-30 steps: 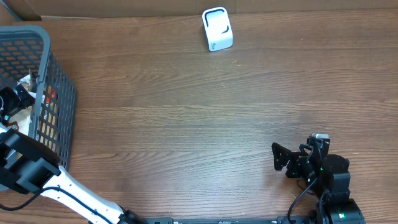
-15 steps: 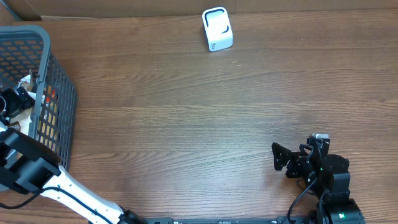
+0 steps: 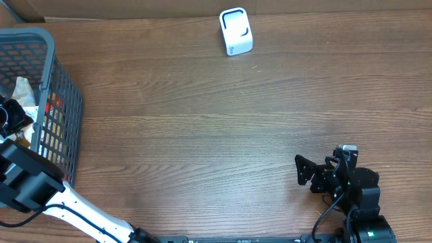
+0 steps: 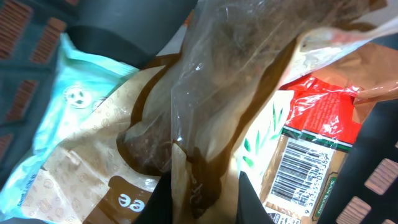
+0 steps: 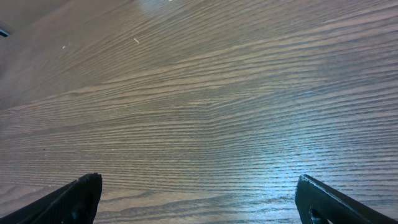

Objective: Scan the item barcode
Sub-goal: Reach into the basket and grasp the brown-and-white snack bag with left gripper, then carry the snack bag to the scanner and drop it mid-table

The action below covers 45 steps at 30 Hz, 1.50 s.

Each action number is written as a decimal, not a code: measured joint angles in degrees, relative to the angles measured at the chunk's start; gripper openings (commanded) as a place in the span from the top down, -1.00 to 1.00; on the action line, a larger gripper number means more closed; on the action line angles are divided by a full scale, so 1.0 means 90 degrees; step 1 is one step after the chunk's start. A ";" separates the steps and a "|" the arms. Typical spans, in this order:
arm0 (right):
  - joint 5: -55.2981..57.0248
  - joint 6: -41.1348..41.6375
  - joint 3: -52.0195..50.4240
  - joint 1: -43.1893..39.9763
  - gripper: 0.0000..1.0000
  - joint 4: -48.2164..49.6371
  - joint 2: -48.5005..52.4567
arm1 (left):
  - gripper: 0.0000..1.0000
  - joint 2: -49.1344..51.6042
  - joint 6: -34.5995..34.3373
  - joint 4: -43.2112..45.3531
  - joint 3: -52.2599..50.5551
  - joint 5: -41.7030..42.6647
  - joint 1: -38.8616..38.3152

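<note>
A grey mesh basket [image 3: 64, 101] sits at the left edge of the wooden table [image 3: 202, 135]. The left gripper [image 3: 10, 116] reaches down inside it, just beside a crumpled pale bag [image 3: 22, 89], and a red packet [image 3: 55, 103] shows through the mesh. A white scanner [image 3: 235, 31] stands near the far edge, well apart from the basket. The right gripper [image 3: 302, 170] is over bare wood by the near right corner, pointing left.
</note>
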 measured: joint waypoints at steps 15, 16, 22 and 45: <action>0.0002 0.0002 0.0000 0.0000 -1.00 -0.0002 0.0000 | 0.92 0.0209 -0.0865 -0.1715 0.3247 0.1090 -0.0019; 0.0002 0.0000 0.0000 0.0000 -1.00 -0.0002 0.0000 | 0.92 0.0185 -0.0942 -0.1783 0.3563 0.1151 -0.0027; 0.0002 -0.0002 0.0000 0.0000 -1.00 0.0000 0.0000 | 0.92 -0.0175 -0.1260 -0.2251 0.4811 0.1413 -0.0029; 0.0000 0.0000 0.0000 0.0000 -1.00 0.0002 0.0000 | 0.92 -0.1622 -0.1098 -0.3014 0.5382 0.2560 -0.2696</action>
